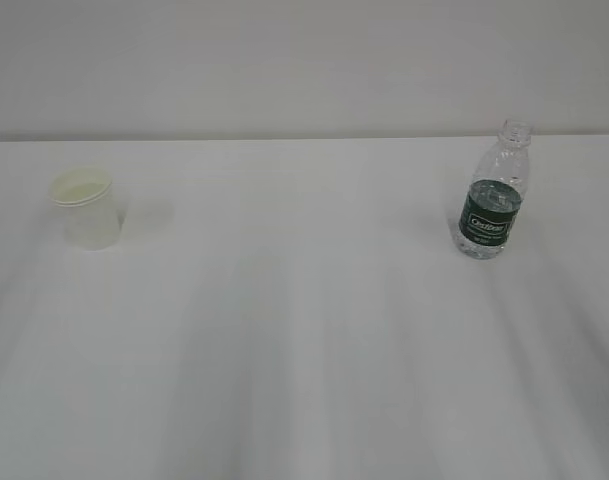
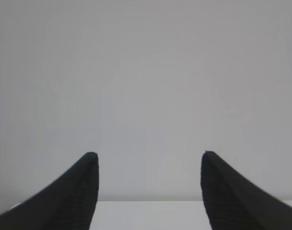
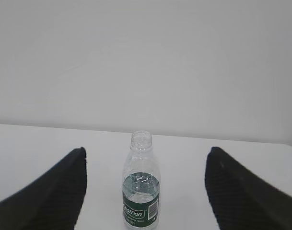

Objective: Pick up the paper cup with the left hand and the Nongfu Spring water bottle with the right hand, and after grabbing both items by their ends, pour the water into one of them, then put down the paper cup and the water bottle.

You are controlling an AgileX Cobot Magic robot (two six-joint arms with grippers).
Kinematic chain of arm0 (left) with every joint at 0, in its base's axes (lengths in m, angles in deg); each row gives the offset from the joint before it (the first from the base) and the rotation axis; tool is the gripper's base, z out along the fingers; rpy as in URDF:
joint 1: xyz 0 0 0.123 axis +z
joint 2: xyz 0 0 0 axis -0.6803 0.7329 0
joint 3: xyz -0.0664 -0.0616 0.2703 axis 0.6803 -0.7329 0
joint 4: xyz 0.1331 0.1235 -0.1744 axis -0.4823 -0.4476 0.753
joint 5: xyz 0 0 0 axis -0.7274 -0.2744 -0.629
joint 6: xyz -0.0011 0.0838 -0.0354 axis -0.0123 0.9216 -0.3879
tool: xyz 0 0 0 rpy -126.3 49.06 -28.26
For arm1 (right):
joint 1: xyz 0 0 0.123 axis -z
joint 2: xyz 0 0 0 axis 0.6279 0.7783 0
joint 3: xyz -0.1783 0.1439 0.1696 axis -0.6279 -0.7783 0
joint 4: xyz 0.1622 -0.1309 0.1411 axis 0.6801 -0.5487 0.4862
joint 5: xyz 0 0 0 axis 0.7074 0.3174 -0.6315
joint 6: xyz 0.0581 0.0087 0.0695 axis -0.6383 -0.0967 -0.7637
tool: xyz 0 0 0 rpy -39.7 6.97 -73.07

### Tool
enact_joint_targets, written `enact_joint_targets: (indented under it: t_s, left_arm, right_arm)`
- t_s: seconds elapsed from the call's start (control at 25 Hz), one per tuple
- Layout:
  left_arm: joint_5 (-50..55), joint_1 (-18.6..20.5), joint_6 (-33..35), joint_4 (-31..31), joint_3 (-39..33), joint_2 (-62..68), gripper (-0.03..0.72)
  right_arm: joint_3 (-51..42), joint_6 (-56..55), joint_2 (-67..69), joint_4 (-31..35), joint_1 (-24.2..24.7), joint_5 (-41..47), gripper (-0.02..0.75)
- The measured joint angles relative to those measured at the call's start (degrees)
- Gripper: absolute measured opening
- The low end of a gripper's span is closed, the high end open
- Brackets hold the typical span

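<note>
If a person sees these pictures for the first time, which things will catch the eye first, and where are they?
On the bare white table, two things stand far apart: a small white paper cup at the left and an uncapped clear water bottle with a dark green label at the right. In the right wrist view, the bottle stands upright ahead of the open right claw, centred between its black fingers. The left claw is also open and faces only the blank wall.

white table [image 1: 304, 360] spans foreground, matte, faint soft shadows; plain pale grey wall [image 1: 284, 60] behind.
</note>
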Motion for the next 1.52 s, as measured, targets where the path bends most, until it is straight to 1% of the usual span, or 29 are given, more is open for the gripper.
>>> enact_joint_targets:
  t_s: [0.2, 0.52, 0.76, 1.16, 1.52]
  left_arm:
    - [3.65, 0.00, 0.00, 0.00, 0.00, -1.80, 0.469]
    - [15.77, 0.00, 0.00, 0.00, 4.61, -7.23, 0.466]
    - [23.08, 0.00, 0.09, -1.63, 4.87, -10.97, 0.463]
    - [32.38, 0.00, 0.09, -2.44, 5.09, -14.07, 0.462]
    - [40.02, 0.00, 0.09, -3.19, 5.19, -16.22, 0.461]
  right_arm:
    - [-0.10, 0.00, -5.82, 0.00, 0.00, 5.78, 0.577]
    - [-0.10, 0.10, -13.13, 0.00, 0.00, 14.44, 0.577]
    - [-0.10, 0.10, -17.55, 0.00, 0.00, 19.68, 0.577]
    - [0.23, 0.19, -21.09, 0.00, 0.00, 30.27, 0.577]
    - [5.76, 0.19, -21.09, -0.11, 0.00, 42.26, 0.577]
